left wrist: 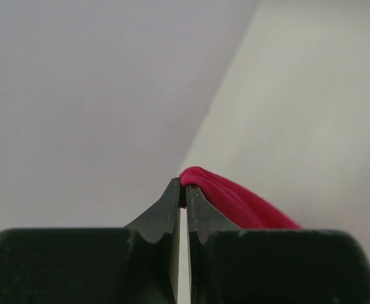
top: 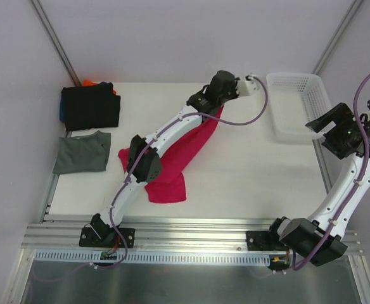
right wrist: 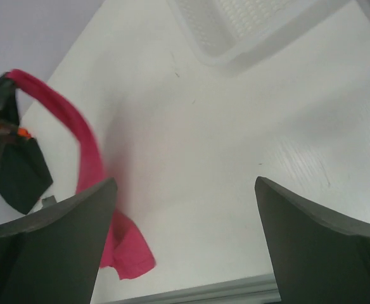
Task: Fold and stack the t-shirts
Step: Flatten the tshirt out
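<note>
Showed the crimson-pink t-shirt [top: 169, 183] drawn out into one long bunched strip, not yet spread or folded. Ran on a diagonal over the table [top: 255, 171]: lower end heaped on the surface near the left arm's [top: 166, 130] base, upper end raised toward the far middle. Was pinched at that upper end, as a small rolled ridge of cloth, between the tightly closed fingers of the left gripper [left wrist: 184, 187]. Lay partly beneath the left arm in the overhead view, hiding some of its outline.

Placed the right gripper [right wrist: 185, 183] well apart from the cloth, out past the table's right edge, jaws spread wide and holding nothing. Set the strip at the left margin of the right wrist view, with bare tabletop straight ahead of those fingers and the white mesh basket [top: 270, 95] further off.

Judged the coming move to hinge on that offset: free lower end to the left of the idle right gripper and closer to the bases, long axis slanting away from it; left arm nearer but occupied.

Kept the folded grey-green t-shirt [top: 82, 152] and the black-topped stack of folded t-shirts [top: 91, 106] at the far left, apart from the strip.
</note>
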### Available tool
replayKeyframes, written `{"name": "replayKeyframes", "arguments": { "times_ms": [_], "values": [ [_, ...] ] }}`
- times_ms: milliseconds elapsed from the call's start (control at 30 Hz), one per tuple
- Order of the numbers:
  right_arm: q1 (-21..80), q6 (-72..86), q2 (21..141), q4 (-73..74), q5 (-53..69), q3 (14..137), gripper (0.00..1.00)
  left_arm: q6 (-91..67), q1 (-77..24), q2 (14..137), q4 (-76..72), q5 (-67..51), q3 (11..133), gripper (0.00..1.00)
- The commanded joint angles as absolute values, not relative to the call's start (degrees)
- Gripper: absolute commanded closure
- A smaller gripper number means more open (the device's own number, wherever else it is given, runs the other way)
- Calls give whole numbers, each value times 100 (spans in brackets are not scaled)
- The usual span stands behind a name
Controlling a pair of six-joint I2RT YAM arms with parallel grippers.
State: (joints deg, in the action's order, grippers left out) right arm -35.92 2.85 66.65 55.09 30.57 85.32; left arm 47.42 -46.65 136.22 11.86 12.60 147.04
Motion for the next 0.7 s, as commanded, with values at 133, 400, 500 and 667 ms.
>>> {"name": "replayKeyframes", "arguments": {
  "times_ms": [133,400,500,667],
  "values": [
    [-3612,-27,6460,5801,2531,8324,4,4772,-3034,13280,923,1740,14528,100],
    [-3621,158,6232,5774,3023,8156,4,4240,-1891,12114,2063,2302,12994,100],
    [-3621,158,6188,5792,3181,8113,4,3720,-2073,10402,2162,1865,10988,100],
    [-3577,395,6038,5546,3802,7788,4,3718,-3076,9457,2215,2074,9993,100]
  ]
}}
